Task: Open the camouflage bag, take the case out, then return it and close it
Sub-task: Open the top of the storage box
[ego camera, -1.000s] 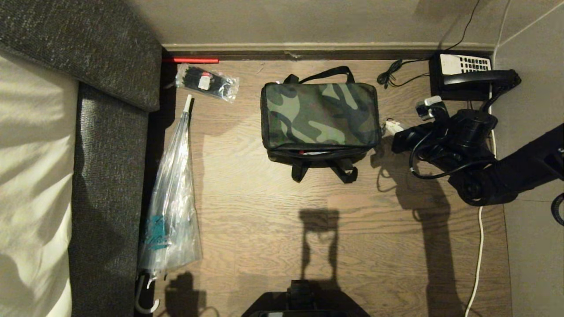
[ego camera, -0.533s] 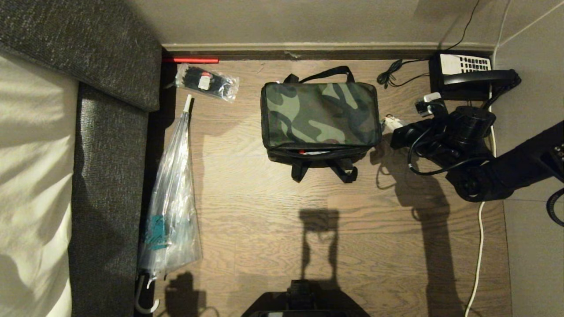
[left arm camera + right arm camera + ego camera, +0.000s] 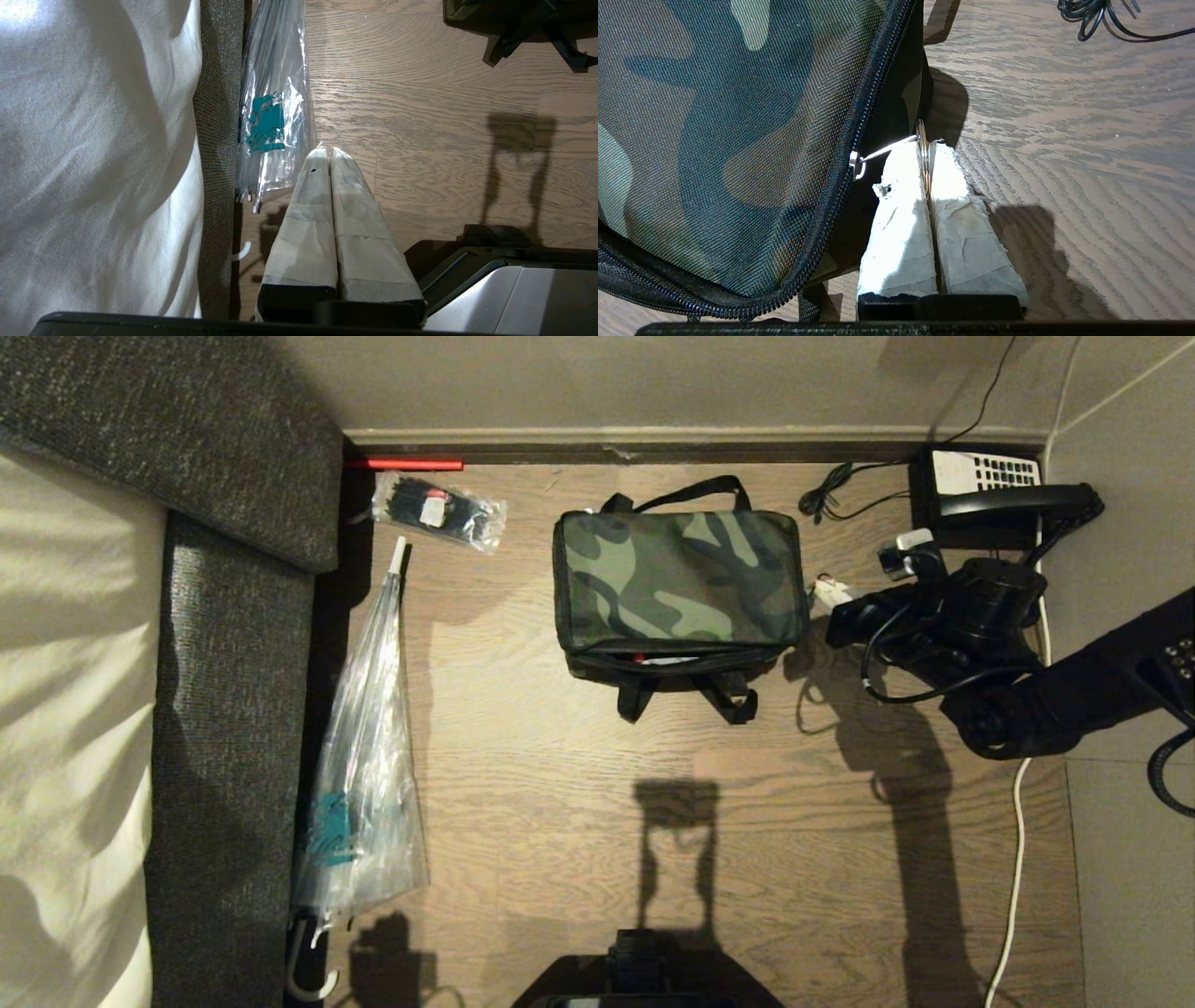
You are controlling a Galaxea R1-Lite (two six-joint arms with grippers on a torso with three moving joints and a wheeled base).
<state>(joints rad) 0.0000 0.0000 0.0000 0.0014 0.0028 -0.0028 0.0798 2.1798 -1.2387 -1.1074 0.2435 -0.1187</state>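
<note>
The camouflage bag (image 3: 677, 579) sits on the wood floor near the wall, its lid down. A thin gap along its near edge shows red and white (image 3: 665, 660). My right gripper (image 3: 827, 590) is at the bag's right side, shut on the metal ring (image 3: 923, 156) of the zipper pull. The slider (image 3: 854, 162) sits on the zipper (image 3: 840, 186) at that side. The case is hidden. My left gripper (image 3: 327, 151) hangs shut and empty beside the bed edge, far from the bag's straps (image 3: 528, 28).
A black desk telephone (image 3: 990, 490) with a coiled black cord (image 3: 826, 495) stands at the far right. A white cable (image 3: 1013, 859) runs down the right. A clear umbrella (image 3: 364, 747), a packet of black ties (image 3: 437, 511) and the grey bed frame (image 3: 233, 709) lie at the left.
My right gripper has crept a little toward the wall along the bag's right side, still shut on the zipper ring. The bag and the left arm have not moved.
</note>
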